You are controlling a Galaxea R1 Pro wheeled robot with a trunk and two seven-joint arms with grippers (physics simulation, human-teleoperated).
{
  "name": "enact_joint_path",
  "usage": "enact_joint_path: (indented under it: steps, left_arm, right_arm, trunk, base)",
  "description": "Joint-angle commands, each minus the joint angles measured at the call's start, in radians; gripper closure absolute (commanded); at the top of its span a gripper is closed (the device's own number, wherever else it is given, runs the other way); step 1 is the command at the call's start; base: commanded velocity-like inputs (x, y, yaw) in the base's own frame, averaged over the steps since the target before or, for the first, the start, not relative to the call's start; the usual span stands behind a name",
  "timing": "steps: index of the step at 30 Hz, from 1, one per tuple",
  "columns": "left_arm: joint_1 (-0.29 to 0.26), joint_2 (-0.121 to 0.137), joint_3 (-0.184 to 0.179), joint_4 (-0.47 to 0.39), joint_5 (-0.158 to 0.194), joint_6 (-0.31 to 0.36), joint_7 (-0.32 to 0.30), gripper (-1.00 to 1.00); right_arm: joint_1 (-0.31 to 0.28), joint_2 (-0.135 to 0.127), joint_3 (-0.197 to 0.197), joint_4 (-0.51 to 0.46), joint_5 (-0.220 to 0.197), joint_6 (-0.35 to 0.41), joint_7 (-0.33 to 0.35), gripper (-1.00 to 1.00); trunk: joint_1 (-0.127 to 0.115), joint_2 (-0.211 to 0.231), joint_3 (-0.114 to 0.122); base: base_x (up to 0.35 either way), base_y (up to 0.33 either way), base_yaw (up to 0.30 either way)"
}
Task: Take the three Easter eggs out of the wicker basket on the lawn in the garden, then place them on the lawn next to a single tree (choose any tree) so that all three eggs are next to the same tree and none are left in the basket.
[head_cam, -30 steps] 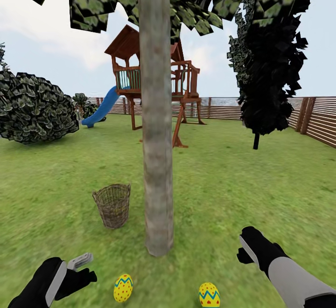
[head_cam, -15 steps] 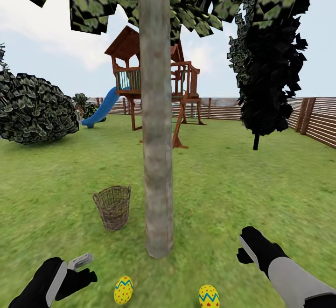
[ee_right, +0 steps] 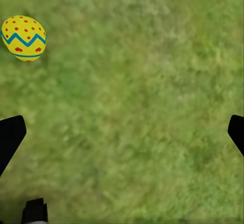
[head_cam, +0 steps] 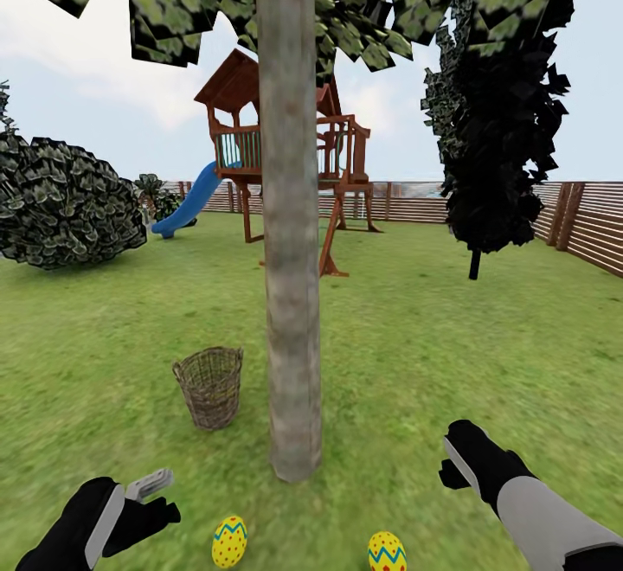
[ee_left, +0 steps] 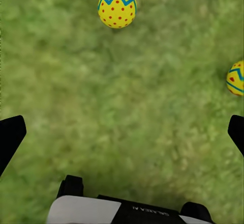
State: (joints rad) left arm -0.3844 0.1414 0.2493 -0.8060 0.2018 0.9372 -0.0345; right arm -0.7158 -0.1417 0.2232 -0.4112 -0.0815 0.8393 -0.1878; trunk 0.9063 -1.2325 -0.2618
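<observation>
While two Easter eggs lie on the lawn at the foot of the tree, the third is unaccounted for; it may sit in the wicker basket, whose inside cannot be read from the head view.

- First egg: on grass, near the trunk base, on the left end effector's side.
- Second egg: on grass, near the trunk, toward the right arm.
- Basket: upright, just beside the trunk, on its far left.
- Left end effector: fingers spread wide, holding nothing, over bare grass.
- Right end effector: likewise wide apart, empty.

Judgement: at most one of three placed; two still left.
</observation>
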Motion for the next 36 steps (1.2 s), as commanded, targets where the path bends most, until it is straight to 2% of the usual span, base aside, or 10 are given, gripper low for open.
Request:
enact_joint_path:
  steps: [1,23,31,36]
  left_arm:
    - [-0.001,0.0,0.002,-0.001,-0.001,0.005,-0.004,-1.0]
    - [-0.001,0.0,0.002,-0.001,-0.001,0.005,-0.003,-1.0]
    - [-0.001,0.002,0.003,-0.001,0.002,0.001,-0.005,-1.0]
    - [-0.001,0.0,0.003,0.001,0.001,0.0,-0.005,-1.0]
  right_arm:
    - [-0.001,-0.001,0.007,-0.001,-0.009,0.004,-0.005,-1.0]
    - [-0.001,-0.003,0.007,-0.001,-0.009,0.004,-0.007,-1.0]
    - [-0.001,-0.003,0.007,-0.001,-0.009,0.004,-0.007,-1.0]
    - [-0.001,-0.002,0.007,-0.001,-0.009,0.004,-0.007,-1.0]
  trunk:
    - [-0.004,0.006,0.002]
    - [-0.088,0.16,0.071]
    - [-0.088,0.16,0.071]
    - [-0.088,0.16,0.071]
  base:
    - [0.0,0.0,0.0]
    - [0.0,0.0,0.0]
    - [-0.004,0.003,0.0]
    - [-0.166,0.166,0.0]
